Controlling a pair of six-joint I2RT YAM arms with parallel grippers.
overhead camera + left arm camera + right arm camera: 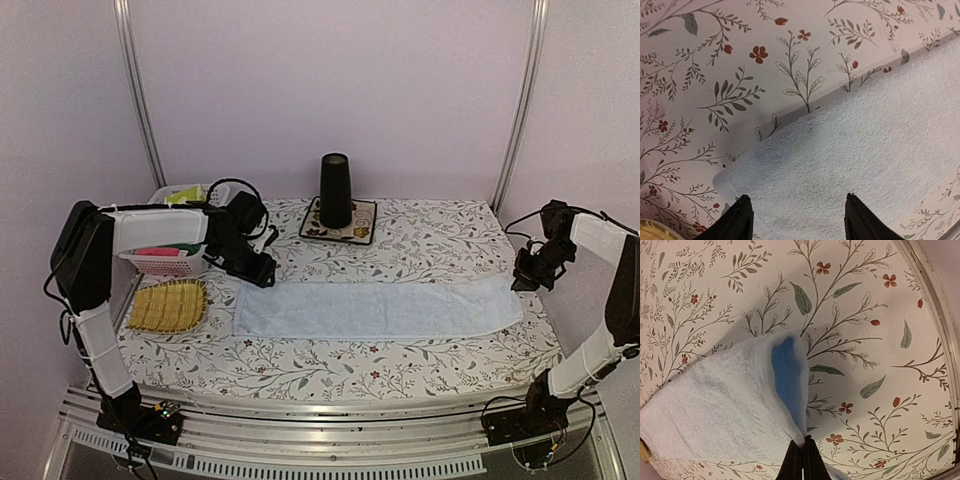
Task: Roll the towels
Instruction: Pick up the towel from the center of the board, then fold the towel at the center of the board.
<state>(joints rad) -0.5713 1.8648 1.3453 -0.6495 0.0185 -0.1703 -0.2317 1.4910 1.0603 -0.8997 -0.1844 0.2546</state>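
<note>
Pale lilac walls [400,90] are seen on three sides, with two metal posts [137,90] rising at the back corners. Between them a table is covered by a white cloth [430,240] printed with grey sprigs and small red flowers.

One light blue towel [380,308] is counted, laid flat as a long strip across the middle of the cloth, from left to right. One woven yellow straw tray [168,305] is spotted just off its left end. One square flowered mat [362,228] sits at the back, and one dark tapered cup [335,188] is stood upside down on it. One white basket [165,262] is set at the far left; something pink and something yellow-green are held in it, but what they are cannot be told.

Two arms are counted. At the towel's left end the left gripper [262,275] is held low over the corner, its jaws apart, with terry cloth seen between the fingers [740,222]; contact cannot be judged. At the right end the right gripper [802,452] is pinched together on the towel's edge, and that corner is raised off the cloth in a soft fold.
</note>
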